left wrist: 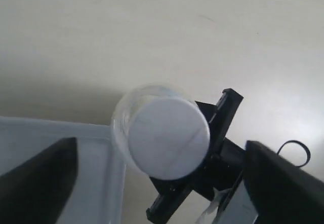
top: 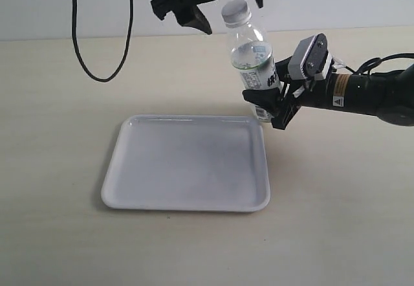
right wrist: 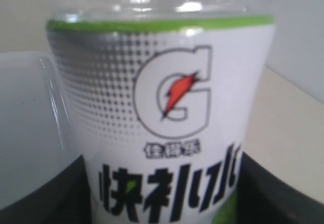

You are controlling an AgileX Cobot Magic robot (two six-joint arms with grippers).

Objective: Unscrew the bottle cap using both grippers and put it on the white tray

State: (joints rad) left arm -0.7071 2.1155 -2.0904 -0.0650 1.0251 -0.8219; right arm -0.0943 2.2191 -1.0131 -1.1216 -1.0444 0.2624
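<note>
- The white tray (top: 187,166) lies flat on the beige table (top: 58,118), nearest the exterior camera, with nothing on it.
- Just past the tray's far right corner, the right gripper (top: 266,101) comes in from the right. Its black fingers are clamped on the lower, labelled part of the bottle (top: 249,53) and hold it clear of the table, leaning slightly.
- In the right wrist view the label fills the picture, with a dark finger on either side of the bottle.
- The bottle cap (top: 235,11) sits on the bottle's neck, not on the tray.
- The left gripper (top: 231,14) hangs over the cap with its jaws spread. The left wrist view shows a clear gap between the cap and each finger.
- A black cable (top: 77,53) loops down at the far left.
</note>
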